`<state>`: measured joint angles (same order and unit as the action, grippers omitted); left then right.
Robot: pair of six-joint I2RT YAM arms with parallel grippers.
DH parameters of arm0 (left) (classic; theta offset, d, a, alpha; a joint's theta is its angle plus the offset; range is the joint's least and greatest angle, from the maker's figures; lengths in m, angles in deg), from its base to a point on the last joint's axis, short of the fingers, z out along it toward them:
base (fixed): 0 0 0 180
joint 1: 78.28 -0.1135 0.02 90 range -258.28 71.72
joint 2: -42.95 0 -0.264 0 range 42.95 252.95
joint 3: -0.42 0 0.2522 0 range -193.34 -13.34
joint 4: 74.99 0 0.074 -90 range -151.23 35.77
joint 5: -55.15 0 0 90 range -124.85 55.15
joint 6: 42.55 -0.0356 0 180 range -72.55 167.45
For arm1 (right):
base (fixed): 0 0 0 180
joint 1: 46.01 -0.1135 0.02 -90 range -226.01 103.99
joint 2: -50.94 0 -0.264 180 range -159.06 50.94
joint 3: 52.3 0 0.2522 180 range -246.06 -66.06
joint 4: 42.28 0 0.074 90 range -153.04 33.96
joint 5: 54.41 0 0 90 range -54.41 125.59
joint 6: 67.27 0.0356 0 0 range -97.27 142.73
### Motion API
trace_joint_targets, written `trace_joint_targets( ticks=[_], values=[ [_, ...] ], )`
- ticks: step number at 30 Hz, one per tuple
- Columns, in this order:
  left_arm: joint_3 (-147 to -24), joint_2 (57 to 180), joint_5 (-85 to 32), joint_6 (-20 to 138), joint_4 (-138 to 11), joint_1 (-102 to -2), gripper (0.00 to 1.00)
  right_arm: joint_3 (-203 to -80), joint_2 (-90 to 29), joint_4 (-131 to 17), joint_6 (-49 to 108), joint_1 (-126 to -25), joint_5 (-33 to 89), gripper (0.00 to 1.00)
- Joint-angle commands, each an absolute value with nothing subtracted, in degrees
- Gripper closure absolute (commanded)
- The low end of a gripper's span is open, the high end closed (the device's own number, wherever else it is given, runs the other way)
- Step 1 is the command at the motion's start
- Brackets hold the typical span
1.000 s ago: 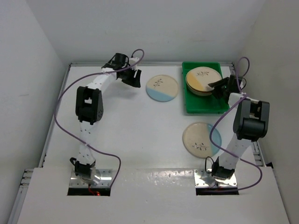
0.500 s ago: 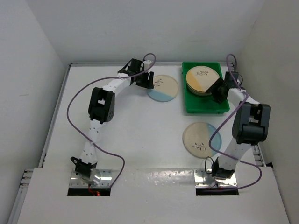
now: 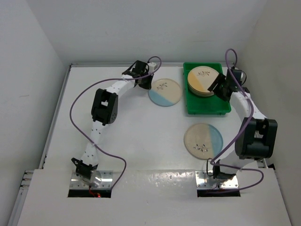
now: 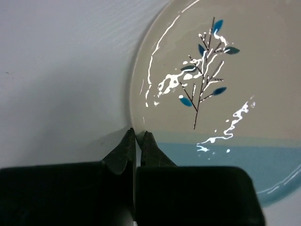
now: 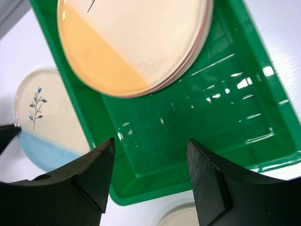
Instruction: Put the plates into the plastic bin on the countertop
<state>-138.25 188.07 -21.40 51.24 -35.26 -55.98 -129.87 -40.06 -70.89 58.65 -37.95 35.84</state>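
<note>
A cream plate with a blue segment lies on the white countertop left of the green plastic bin. My left gripper is at that plate's left rim. In the left wrist view the jaws are shut on the edge of the plate, one finger outside and one on top. A stack of plates, the top one yellow, sits in the far half of the bin. My right gripper hangs open over the bin's bare near half, holding nothing, beside the stack.
A second blue-segment plate lies on the countertop just in front of the bin; a sliver of it shows below the bin's near wall. White walls close in the back and both sides. Purple cables loop over each arm.
My left gripper swung right to the blue plate's rim and closed on it. My right gripper drew back from the stack in the bin and opened wider.
</note>
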Motion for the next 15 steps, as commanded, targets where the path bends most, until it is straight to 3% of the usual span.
trace_joint_targets(
  ticks=[1, 6, 10, 12, 15],
  values=[
    [-131.6, 188.2, -25.7, 42.6, -21.8, -57.1, 1.00, -131.9, -39.3, -70.0, 55.9, -40.6, 37.4, 0.38],
    [-122.2, 181.0, -26.3, 30.2, -20.4, -63.9, 1.00, -131.8, -39.1, -68.2, 54.1, -44.1, 37.5, 0.38],
    [-117.0, 176.4, -19.9, 27.7, -18.6, -67.1, 0.70, -132.6, -39.6, -68.3, 51.6, -45.6, 38.0, 0.37],
    [-116.4, 175.8, -18.1, 27.7, -18.1, -67.1, 0.65, -133.4, -40.1, -68.4, 50.6, -48.5, 38.1, 0.37],
    [-115.6, 177.1, -16.7, 28.2, -16.4, -65.3, 0.68, -134.8, -41.1, -68.6, 49.6, -50.3, 38.1, 0.37]
  ],
)
